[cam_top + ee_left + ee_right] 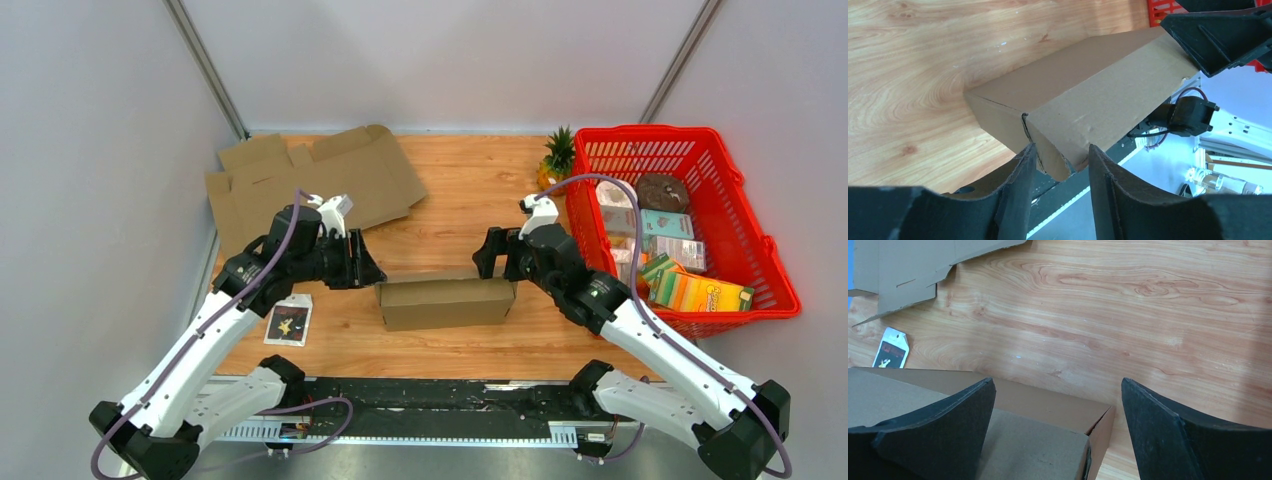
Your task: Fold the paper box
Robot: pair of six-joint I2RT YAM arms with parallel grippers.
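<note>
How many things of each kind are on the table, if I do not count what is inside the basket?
Folded cardboard box: 1
Flat cardboard pile: 1
Red basket: 1
Pineapple: 1
Small packet: 1
Total: 5

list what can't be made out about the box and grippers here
- Left wrist: whether the left gripper pinches the box end flap; its fingers straddle it, but contact is unclear.
- Top external: both box ends, partly covered by the left gripper and right gripper.
- Top external: card print, too small.
</note>
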